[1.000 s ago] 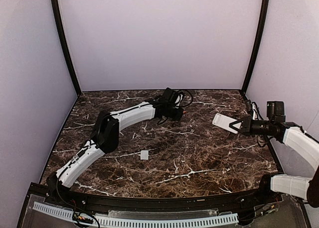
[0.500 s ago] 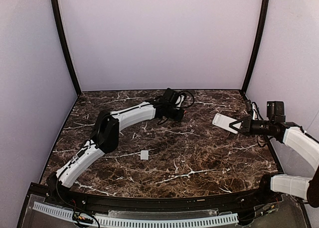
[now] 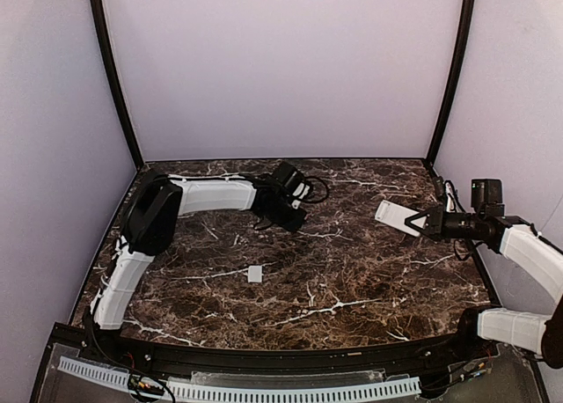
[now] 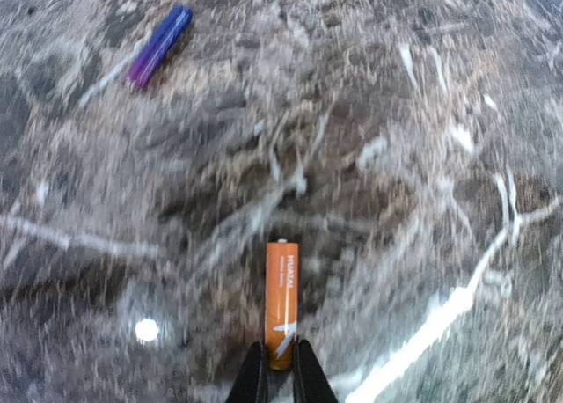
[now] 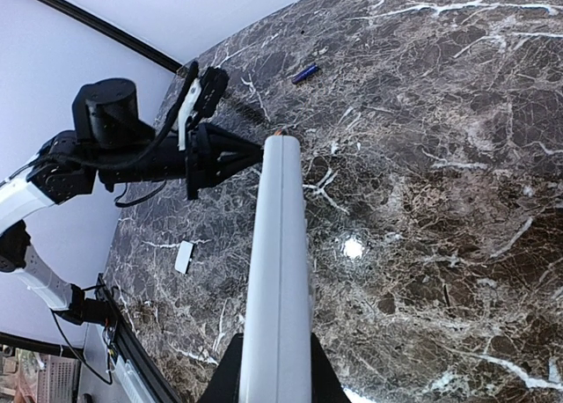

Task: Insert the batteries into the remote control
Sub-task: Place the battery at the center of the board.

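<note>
We record that the left gripper (image 4: pixel 280 368), clamped on the orange battery (image 4: pixel 281 302), has swung back leftward above the tabletop (image 3: pixel 352 280). The blue battery (image 4: pixel 159 45) lies apart on it. The right gripper (image 5: pixel 274 361) clasps the remote control (image 5: pixel 278 245) aloft, well away. We judge pickup done, insertion pending.

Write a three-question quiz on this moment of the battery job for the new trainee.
1. True or false: the left end effector is shut on the orange battery.
2. Where is the blue battery?
A. clamped beside the orange one
B. lying loose on the table
C. standing upright on its end
3. Fill in the blank: the right end effector is shut on the ____.

Key: 1 true; 2 B; 3 remote control.
</note>
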